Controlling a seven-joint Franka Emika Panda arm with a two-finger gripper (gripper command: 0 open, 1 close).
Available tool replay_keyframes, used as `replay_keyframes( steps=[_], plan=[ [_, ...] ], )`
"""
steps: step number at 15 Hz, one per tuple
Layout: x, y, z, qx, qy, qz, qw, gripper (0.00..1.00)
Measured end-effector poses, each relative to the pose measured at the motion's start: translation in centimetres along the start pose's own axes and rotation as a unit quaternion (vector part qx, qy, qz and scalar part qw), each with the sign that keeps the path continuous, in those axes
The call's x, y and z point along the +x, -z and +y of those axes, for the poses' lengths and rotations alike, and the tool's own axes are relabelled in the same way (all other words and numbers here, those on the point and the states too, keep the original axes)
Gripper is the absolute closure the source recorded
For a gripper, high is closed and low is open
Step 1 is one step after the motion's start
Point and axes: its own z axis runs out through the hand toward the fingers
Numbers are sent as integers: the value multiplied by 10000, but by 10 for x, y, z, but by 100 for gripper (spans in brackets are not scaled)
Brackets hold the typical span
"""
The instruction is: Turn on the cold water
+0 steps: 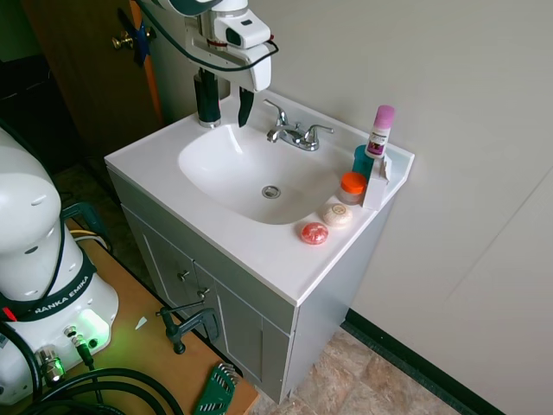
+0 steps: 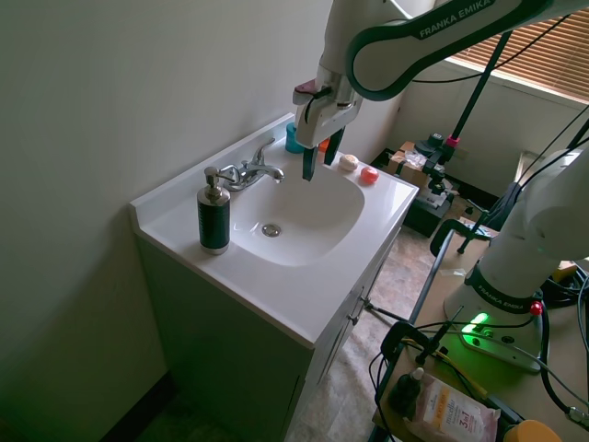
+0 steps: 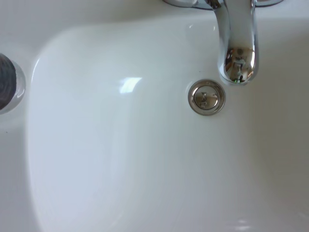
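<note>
Gripper (image 1: 226, 102) hangs over the middle of the basin, jaws wide, empty. Cold lever (image 1: 318, 131): rigid, slippery chrome; push its tip.

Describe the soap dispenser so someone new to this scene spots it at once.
On the white vanity top, go to the end on the far side of the faucet from the pink-capped bottle. The soap dispenser stands there alone: a dark upright cylinder with a chrome pump, the only dark item on the counter.
</note>
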Motion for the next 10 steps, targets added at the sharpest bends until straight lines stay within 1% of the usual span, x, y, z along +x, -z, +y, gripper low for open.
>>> replay_keyframes(
  steps=[2, 3, 4, 6, 7, 8, 10],
  plan=[
    [0, 0, 0, 0, -6, 0, 10000, 0],
    [3, 0, 2, -6, -21, 48, 10000, 0],
    [11, 1, 6, -14, -67, 174, 9998, 0],
    [44, 0, 15, -4, -274, 532, 9982, 0],
    [67, 1, 14, 29, -431, 749, 9963, 0],
    [88, 1, 10, 66, -571, 962, 9937, 0],
    [122, -4, -10, 141, -778, 1413, 9868, 0]
  ],
)
